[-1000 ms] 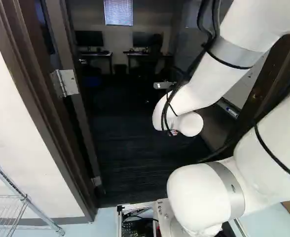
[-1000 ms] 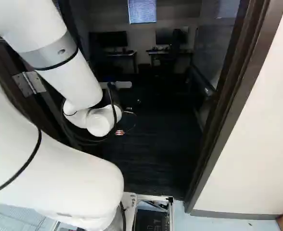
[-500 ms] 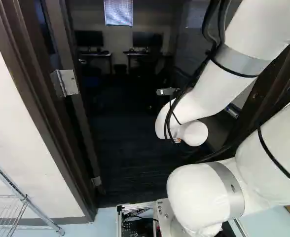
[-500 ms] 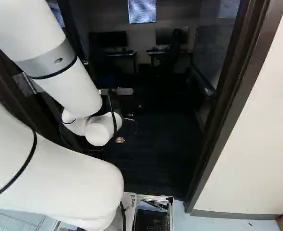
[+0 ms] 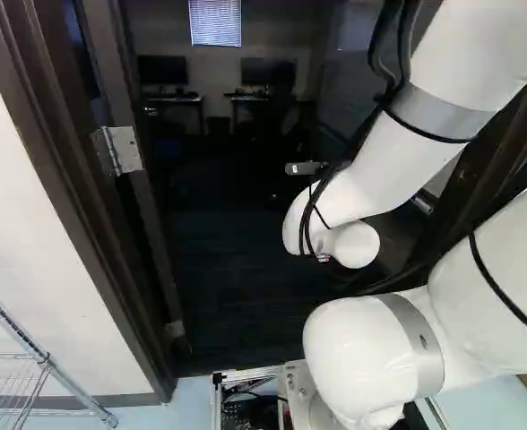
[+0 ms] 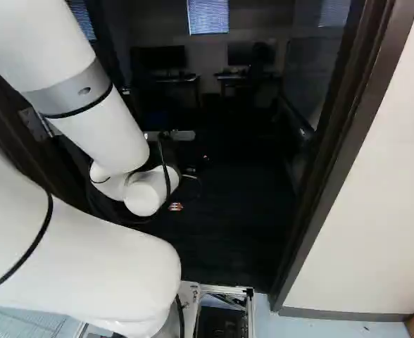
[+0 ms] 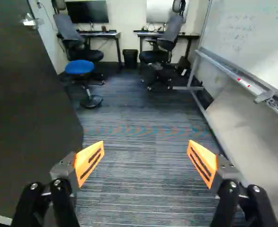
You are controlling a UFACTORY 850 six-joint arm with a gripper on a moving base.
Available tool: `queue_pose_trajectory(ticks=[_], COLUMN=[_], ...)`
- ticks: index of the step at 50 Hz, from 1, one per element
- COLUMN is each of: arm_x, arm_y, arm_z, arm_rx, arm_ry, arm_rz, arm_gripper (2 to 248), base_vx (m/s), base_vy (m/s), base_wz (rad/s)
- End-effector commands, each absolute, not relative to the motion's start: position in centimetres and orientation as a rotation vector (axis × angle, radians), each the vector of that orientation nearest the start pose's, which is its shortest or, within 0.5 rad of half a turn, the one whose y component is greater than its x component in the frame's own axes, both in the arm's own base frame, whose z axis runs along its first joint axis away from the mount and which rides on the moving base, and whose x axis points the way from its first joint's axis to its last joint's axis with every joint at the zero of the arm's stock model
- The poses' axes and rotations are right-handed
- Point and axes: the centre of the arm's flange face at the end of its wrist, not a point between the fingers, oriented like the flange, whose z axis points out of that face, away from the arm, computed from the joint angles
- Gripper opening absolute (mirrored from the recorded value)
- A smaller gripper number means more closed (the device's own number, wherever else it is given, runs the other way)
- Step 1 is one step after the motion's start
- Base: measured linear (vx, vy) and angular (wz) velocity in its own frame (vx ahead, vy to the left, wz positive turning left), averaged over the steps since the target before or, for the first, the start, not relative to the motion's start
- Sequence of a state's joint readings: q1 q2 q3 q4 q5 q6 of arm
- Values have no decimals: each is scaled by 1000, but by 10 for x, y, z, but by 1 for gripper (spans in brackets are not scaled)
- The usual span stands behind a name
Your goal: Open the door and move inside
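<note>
The door is standing open, swung into the room on the hinge side of the frame, with a hinge showing at the left of the left base view. Its handle is sitting close to the edge farther from the hinge. The arm is reaching through the doorway, and its fingers are spreading wide, holding nothing between them. One finger is pointing forward beside the door, the other beside the whiteboard. Carpet is stretching below and ahead of them.

Farther in, a stool with a blue seat is standing near the door. Beyond it, a monitor is resting on a worktop, with a chair standing in front. A bin is standing between that chair and another chair. A wire rack is standing outside, by the wall at the left of the left base view.
</note>
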State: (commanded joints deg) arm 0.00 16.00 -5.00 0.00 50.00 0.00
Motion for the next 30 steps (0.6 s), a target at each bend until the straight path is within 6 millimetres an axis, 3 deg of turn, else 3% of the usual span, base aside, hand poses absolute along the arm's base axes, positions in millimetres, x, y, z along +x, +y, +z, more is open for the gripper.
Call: queue_pose_trajectory(ticks=[30], arm_x=[270], arm_y=[0], arm_z=[366], arm_rx=[-2558], arm_ry=[0], arm_rz=[-1824], arm_gripper=[247], base_vx=[30], base_vy=[2], base_wz=[3])
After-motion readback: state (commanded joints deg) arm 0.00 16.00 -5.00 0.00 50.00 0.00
